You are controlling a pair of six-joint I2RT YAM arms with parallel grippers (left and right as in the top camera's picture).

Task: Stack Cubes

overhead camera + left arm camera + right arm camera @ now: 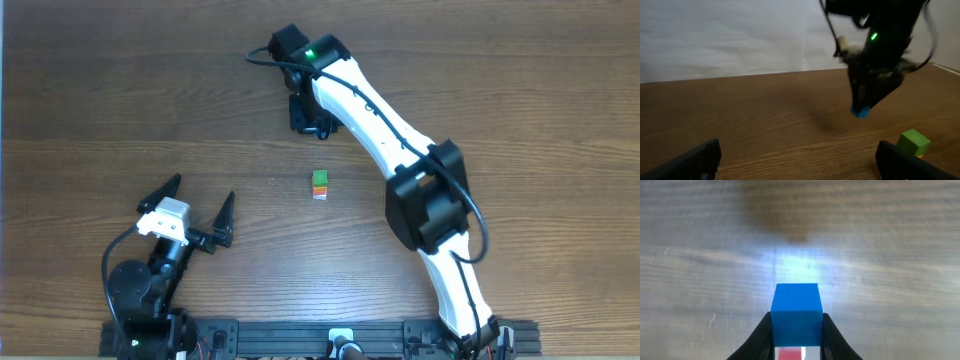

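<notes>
- While the blue cube (pixel 796 311) hangs clear of the wooden worktop (pixel 100 100), it is clamped on two opposite faces by the fingers of the right pincer (pixel 796 322), which points downward.
- Seen from the left arm's wrist, the same blue cube (pixel 860 111) shows at the tip of the right pincer (pixel 867 100), with a soft shadow on the wood beneath and a green light glowing on the arm above.
- From above, the right pincer (pixel 312 118) sits at the far middle of the worktop, its white arm stretching diagonally back to its base at the near right edge.
- Nearer the bases, well apart from the held cube, stands a small stack: a green cube (pixel 319 178) rests squarely on an orange cube (pixel 319 187), with a paler layer under them that I cannot make out.
- That green cube (pixel 914 141) also shows just past one finger of the left arm.
- Over at the near left, the left pincer (pixel 204 188) is held high with its two black fingers spread wide, nothing between them, well apart from the stack.
</notes>
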